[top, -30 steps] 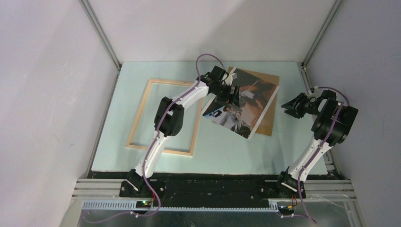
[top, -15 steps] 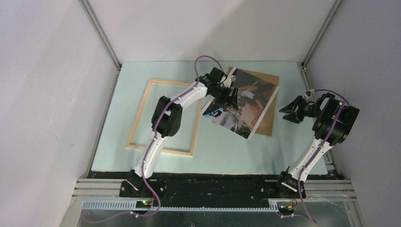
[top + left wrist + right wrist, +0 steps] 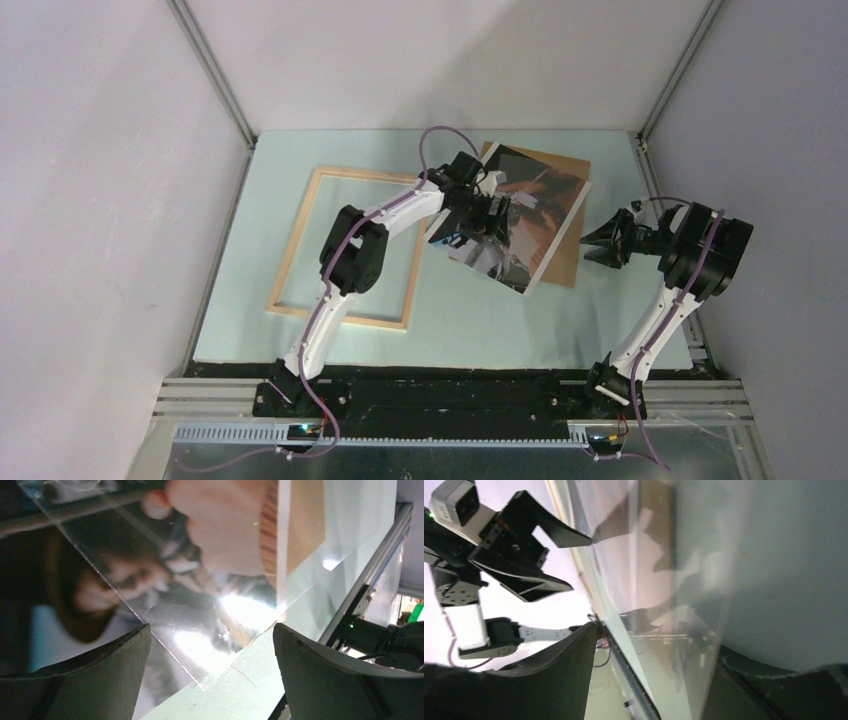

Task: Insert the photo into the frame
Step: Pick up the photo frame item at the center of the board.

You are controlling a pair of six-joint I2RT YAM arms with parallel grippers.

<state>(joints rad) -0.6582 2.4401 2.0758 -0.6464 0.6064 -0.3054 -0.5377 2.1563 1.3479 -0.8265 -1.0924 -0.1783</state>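
The photo (image 3: 545, 195), a dark glossy print with a white border, lies tilted at centre right on a brown backing board (image 3: 570, 255). The pale wood frame (image 3: 296, 240) lies flat to its left, with only the table showing inside it. My left gripper (image 3: 487, 212) hovers open over the photo's left half. In the left wrist view its fingers (image 3: 115, 665) straddle a clear sheet's corner above the photo without touching it. My right gripper (image 3: 592, 246) is open, turned on its side, with its tips at the board's right edge.
The pale green mat (image 3: 470, 320) covers the table between grey walls. A metal rail (image 3: 450, 385) runs along the near edge by the arm bases. In the right wrist view the left gripper (image 3: 581, 563) shows at upper left, beyond the sheet's edge.
The right gripper has moved left toward the board's right edge, its jaws spreading wider. The left gripper has shifted a little toward the near edge over the photo.
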